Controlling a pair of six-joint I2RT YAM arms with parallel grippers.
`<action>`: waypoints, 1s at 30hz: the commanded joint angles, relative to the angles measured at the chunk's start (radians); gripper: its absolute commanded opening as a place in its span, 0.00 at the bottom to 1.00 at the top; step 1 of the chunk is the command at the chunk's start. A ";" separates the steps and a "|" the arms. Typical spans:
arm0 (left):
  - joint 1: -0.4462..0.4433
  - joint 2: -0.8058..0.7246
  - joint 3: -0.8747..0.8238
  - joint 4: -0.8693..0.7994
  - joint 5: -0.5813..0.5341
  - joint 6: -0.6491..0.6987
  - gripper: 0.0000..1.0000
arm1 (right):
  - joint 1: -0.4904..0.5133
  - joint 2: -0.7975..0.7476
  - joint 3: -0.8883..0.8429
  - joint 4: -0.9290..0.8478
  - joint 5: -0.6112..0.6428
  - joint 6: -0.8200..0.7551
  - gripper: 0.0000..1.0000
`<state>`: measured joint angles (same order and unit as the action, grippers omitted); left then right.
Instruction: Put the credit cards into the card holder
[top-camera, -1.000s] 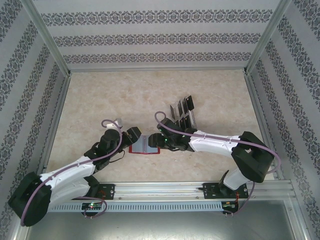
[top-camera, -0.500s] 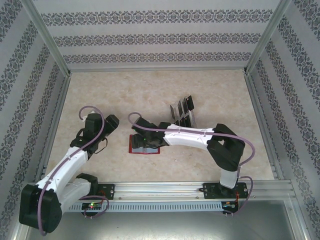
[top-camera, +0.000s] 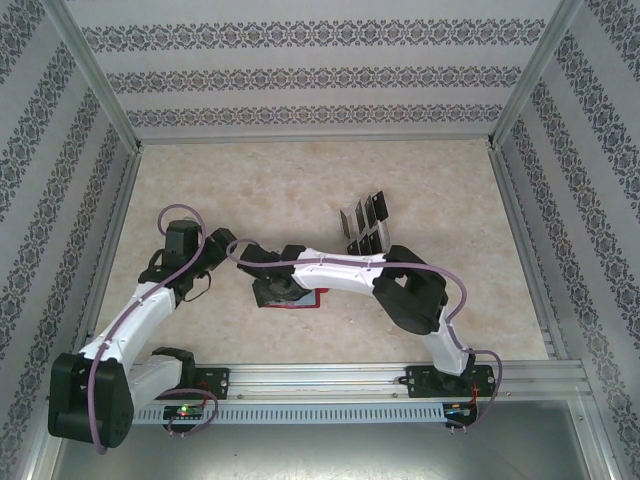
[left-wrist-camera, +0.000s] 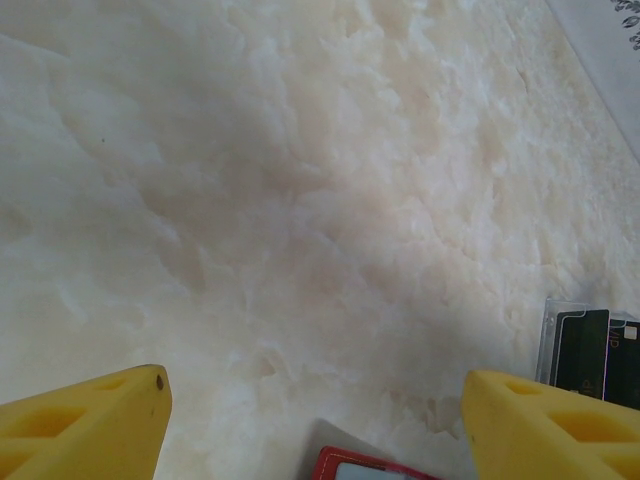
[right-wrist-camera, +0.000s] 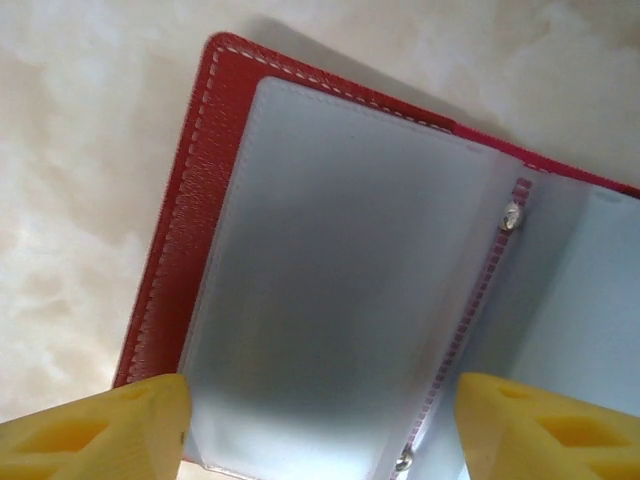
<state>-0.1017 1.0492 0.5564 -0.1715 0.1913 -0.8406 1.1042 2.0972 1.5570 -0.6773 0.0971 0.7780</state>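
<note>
Yellow fingers (left-wrist-camera: 90, 425) of the left gripper (left-wrist-camera: 315, 392) are spread wide with nothing between them. They hang over the bare marble-patterned table (left-wrist-camera: 300, 200), just left of the wallet (right-wrist-camera: 340, 300). The wallet lies flat and open on the table, its red cover underneath and its cloudy grey sleeves facing up, with small metal rivets along the spine. The right gripper (right-wrist-camera: 320, 400) sits directly over the wallet's left half, its jaws parted and holding nothing; whether it touches the sleeve cannot be told. To the right of the wallet and further back is a clear rack (top-camera: 365, 228). Dark cards (left-wrist-camera: 583, 350) stand in its slots, near the wallet but apart from it.
</note>
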 joint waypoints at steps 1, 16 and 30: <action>0.016 0.006 0.019 0.031 0.039 0.015 0.77 | 0.014 0.020 0.034 -0.048 0.026 -0.008 0.66; 0.017 0.037 -0.003 0.049 0.145 0.011 0.78 | -0.012 -0.126 -0.069 0.028 0.005 0.039 0.69; -0.170 0.144 0.126 -0.238 0.160 0.214 0.79 | -0.157 -0.342 -0.401 0.225 -0.108 0.040 0.35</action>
<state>-0.2138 1.1782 0.6518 -0.3008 0.3809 -0.7132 0.9550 1.7668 1.2194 -0.5011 0.0307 0.8143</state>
